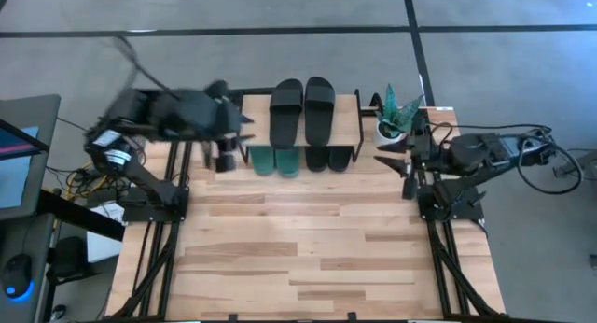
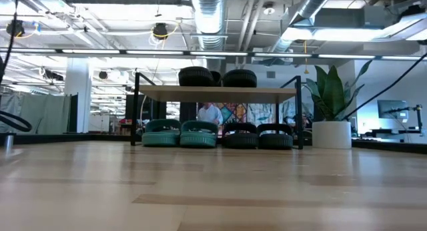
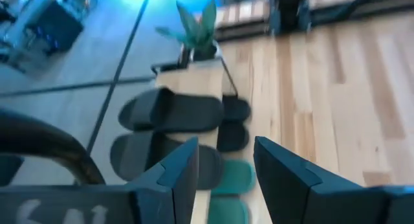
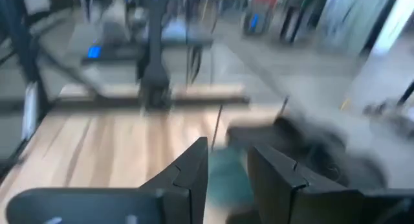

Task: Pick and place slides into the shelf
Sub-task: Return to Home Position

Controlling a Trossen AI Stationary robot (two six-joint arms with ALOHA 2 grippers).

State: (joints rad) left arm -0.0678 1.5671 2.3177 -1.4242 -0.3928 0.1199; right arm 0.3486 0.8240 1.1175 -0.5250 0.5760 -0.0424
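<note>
The shelf (image 2: 217, 94) stands at the table's far edge, a light plank on thin black legs. Two black slides (image 1: 286, 113) (image 1: 319, 108) lie flat on its top. Under it, on the table, a dark green pair (image 2: 180, 133) stands at the left and a black pair (image 2: 257, 134) at the right. Their toes stick out past the plank's near edge in the high view (image 1: 275, 160). My left gripper (image 1: 244, 127) is open and empty, raised beside the shelf's left end. My right gripper (image 1: 392, 157) is open and empty off the shelf's right end. Neither gripper shows in the low view.
A potted plant in a white pot (image 1: 392, 122) stands at the shelf's right end, close to my right gripper. A monitor and cables (image 1: 19, 164) sit off the table's left side. The wooden tabletop (image 1: 298, 248) stretches toward the near edge.
</note>
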